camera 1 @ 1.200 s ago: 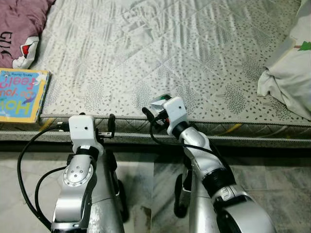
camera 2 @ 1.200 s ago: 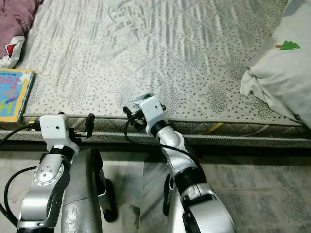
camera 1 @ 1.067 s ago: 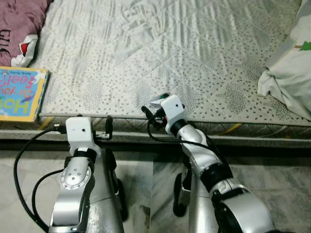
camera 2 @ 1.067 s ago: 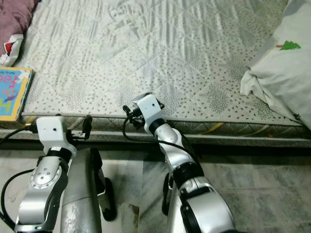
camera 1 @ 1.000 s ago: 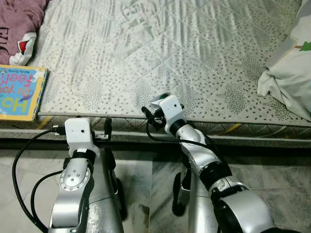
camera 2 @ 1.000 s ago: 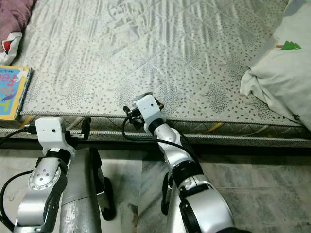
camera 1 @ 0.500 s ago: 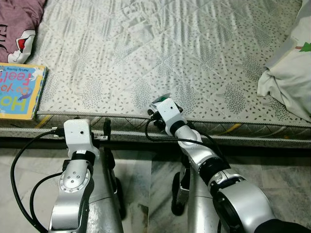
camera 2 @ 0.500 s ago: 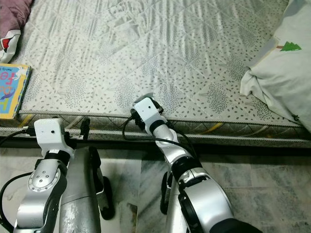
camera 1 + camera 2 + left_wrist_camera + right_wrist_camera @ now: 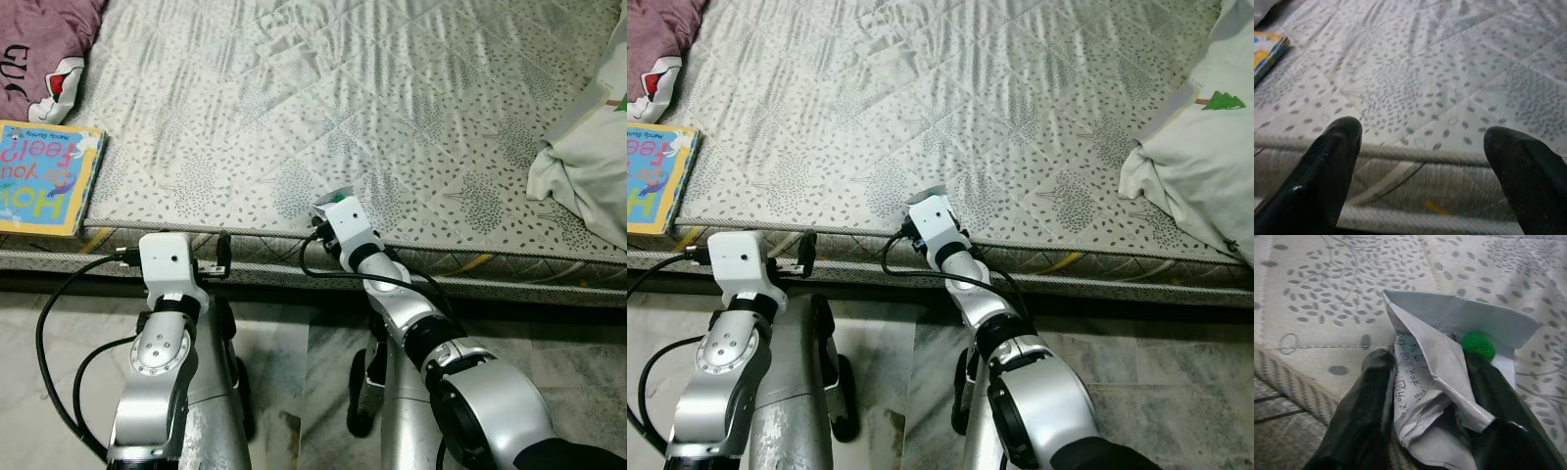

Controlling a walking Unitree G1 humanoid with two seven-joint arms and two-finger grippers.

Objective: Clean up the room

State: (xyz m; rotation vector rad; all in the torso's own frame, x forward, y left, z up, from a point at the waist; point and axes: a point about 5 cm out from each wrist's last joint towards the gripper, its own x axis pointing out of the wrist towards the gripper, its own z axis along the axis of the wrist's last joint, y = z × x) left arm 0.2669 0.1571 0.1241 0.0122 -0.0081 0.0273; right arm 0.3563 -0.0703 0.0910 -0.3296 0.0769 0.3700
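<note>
Nearest the robot, the left gripper (image 9: 1415,166) hovers at the near edge of the mattress (image 9: 392,108), fingers spread wide with nothing between them. Just to its right, the right gripper (image 9: 1425,411) sits at the same edge, closed on a crumpled paper (image 9: 1435,382) bearing handwritten text, with a small green tuft (image 9: 1477,345) tucked against it. The grip appears firm, yet loose folds stick out beyond the fingers. My judgement: the step in hand is carrying this scrap away for disposal; it is best lifted straight clear of the quilted cover, jaws kept tight, so nothing snags or slips out. Further left, a picture book (image 9: 44,176) lies on the mattress corner. Beyond it lies a maroon garment (image 9: 44,44); at far right, a white pillow (image 9: 1205,147).
</note>
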